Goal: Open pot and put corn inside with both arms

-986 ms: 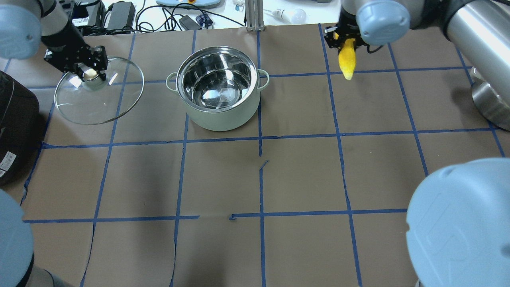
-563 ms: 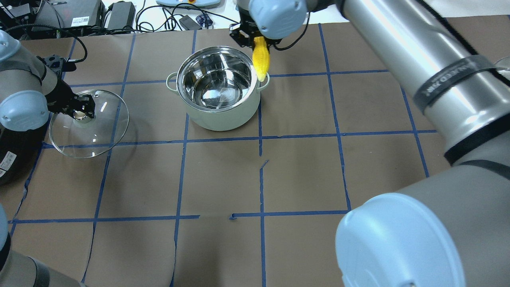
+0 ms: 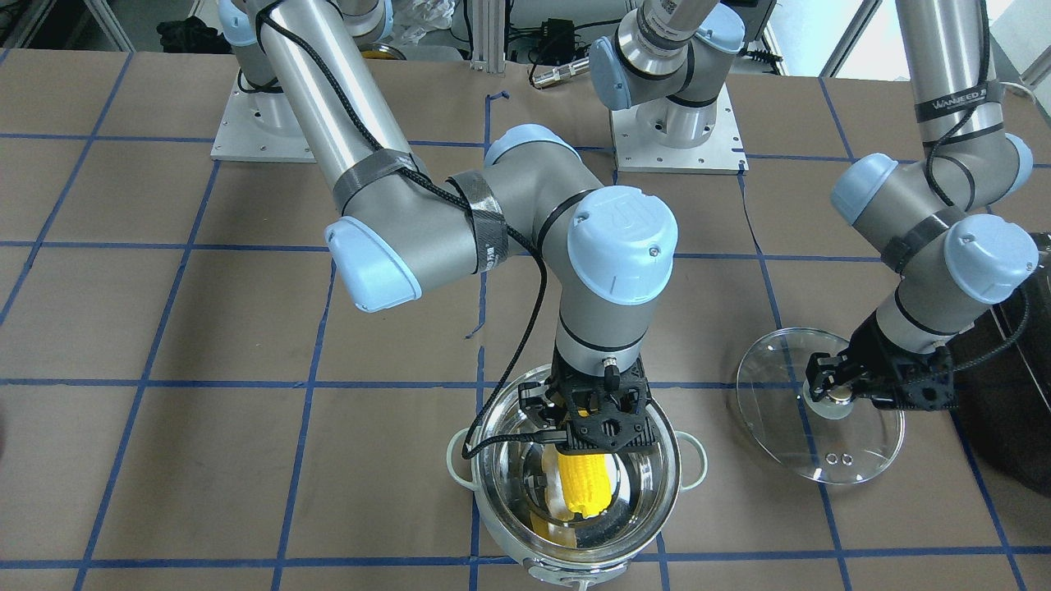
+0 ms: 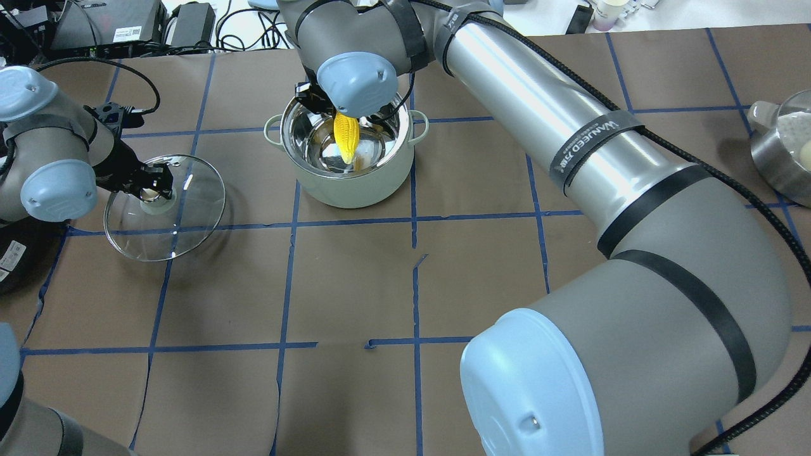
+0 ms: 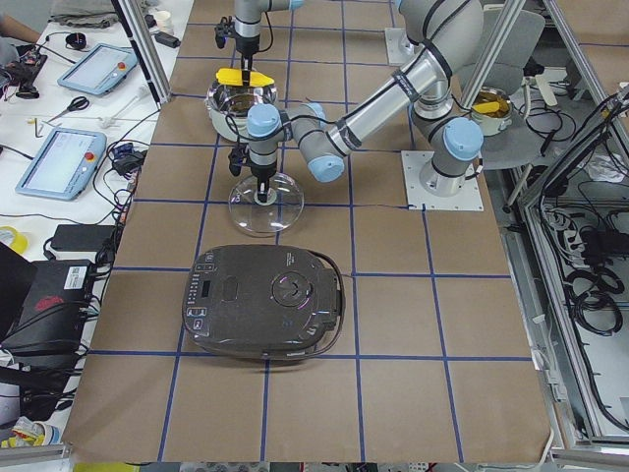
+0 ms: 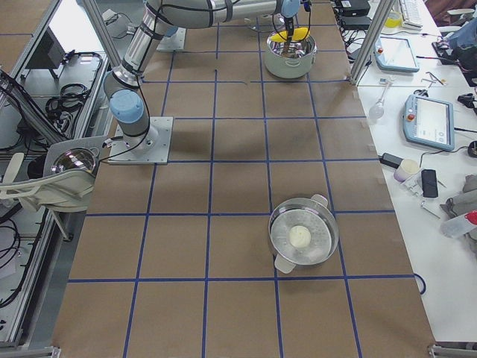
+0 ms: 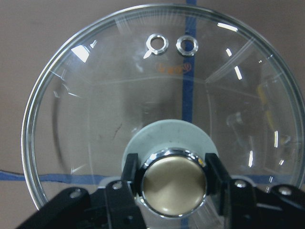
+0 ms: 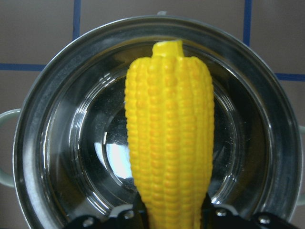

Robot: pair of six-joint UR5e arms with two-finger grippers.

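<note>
The pot (image 4: 345,190) stands open at the far middle of the table, steel inside and pale green outside. My right gripper (image 3: 587,443) is shut on the thin end of the yellow corn (image 4: 346,136) and holds it stalk end down, inside the pot's rim (image 3: 493,460). The right wrist view shows the corn (image 8: 169,143) over the pot's bare steel bottom (image 8: 95,143). My left gripper (image 4: 152,188) is shut on the brass knob (image 7: 174,183) of the glass lid (image 4: 184,221). It holds the lid low over the table, left of the pot.
A large black appliance (image 5: 260,300) sits at the table's left end, close to the left arm. A steel pan (image 6: 302,239) with a white item inside is at the far right. Cables and devices (image 4: 190,25) lie beyond the table's far edge.
My right arm has carried the corn leftward, from right of the pot to over its rim and down into its opening. My left arm has moved the lid lower and nearer.
</note>
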